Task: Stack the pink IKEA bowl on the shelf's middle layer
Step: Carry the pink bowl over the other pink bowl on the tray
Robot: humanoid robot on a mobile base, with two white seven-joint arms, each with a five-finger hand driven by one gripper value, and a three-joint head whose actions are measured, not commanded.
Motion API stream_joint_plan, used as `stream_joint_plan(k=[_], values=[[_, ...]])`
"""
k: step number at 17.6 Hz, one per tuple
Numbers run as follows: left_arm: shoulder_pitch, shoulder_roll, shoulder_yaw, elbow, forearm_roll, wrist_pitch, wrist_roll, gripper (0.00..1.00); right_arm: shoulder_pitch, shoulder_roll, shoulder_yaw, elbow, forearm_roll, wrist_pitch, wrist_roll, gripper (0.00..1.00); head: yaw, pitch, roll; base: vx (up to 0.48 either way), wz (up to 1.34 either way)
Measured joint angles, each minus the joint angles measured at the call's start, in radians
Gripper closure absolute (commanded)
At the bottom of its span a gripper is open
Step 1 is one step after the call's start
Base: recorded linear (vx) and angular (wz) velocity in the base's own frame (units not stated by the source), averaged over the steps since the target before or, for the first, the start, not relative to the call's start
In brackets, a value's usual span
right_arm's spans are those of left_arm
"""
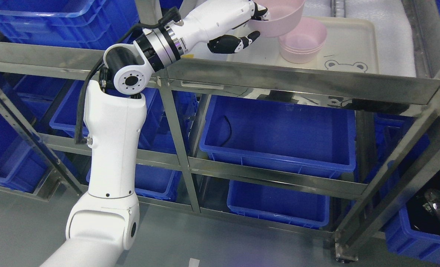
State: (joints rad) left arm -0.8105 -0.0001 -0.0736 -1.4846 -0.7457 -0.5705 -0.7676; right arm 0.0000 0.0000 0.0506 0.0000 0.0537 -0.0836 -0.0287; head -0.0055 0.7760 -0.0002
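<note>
My left hand [255,24] reaches up from the lower left over the steel shelf rail and is shut on a pink bowl [281,16], fingers over its near rim and thumb under its side. The bowl hangs tilted at the top of the view, just above and left of a stack of pink bowls [303,40]. The stack stands on a cream tray [353,48] with a bear drawing, on the shelf layer. The held bowl's top is cut off by the picture edge. The right arm does not show.
The steel shelf frame [297,79] runs across in front of the tray, with upright posts at the right [409,148]. Blue plastic crates [279,133] fill the lower layers and the left side. White foam padding [383,22] lies behind the tray.
</note>
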Motion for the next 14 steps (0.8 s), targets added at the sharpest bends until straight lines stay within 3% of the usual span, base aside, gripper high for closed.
stream_joint_plan(k=[6,14], values=[[-0.094,0.000,-0.048,0.089,-0.080,0.021,-0.042,0.98,0.000,0.000,0.000,0.000,0.000,0.000,0.002,0.00,0.0000,0.000,0.000,0.084,-0.23],[-0.104,0.000,-0.107,0.162,-0.135,0.021,-0.064,0.97,0.000,0.000,0.000,0.000,0.000,0.000,0.002,0.00,0.0000,0.000,0.000,0.075,-0.09]])
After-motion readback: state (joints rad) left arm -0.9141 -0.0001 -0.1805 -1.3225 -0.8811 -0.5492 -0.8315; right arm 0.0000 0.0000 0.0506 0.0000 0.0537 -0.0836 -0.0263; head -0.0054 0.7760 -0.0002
